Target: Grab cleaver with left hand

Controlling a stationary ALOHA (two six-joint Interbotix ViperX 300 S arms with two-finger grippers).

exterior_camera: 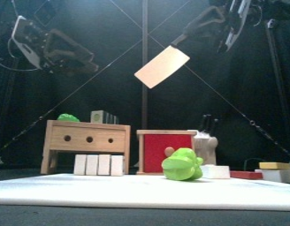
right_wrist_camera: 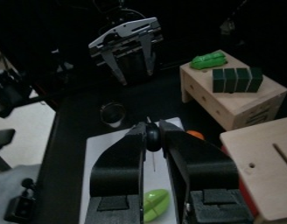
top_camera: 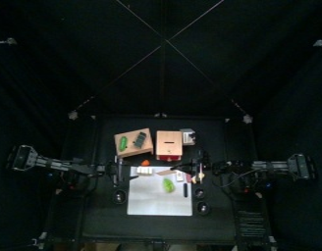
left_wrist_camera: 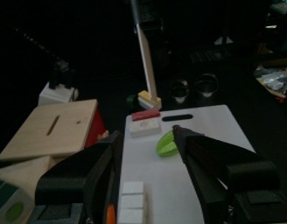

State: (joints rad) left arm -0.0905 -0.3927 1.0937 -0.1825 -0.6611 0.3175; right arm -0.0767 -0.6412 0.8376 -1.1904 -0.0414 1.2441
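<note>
top view: the left gripper [top_camera: 130, 177] and right gripper [top_camera: 191, 175] face each other across the table's middle; front view: the cleaver [exterior_camera: 162, 67] hangs high, its pale blade slanting down-left from the right gripper's clamped jaws toward the left arm; left wrist view: left jaws spread, empty; right wrist view: the handle seems pinched edge-on.

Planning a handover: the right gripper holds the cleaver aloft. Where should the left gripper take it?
Probably the cleaver by its pale blade, from the left: the handle end sits in the right gripper, and the blade shows edge-on to the open left gripper, thin enough to pinch.
</note>
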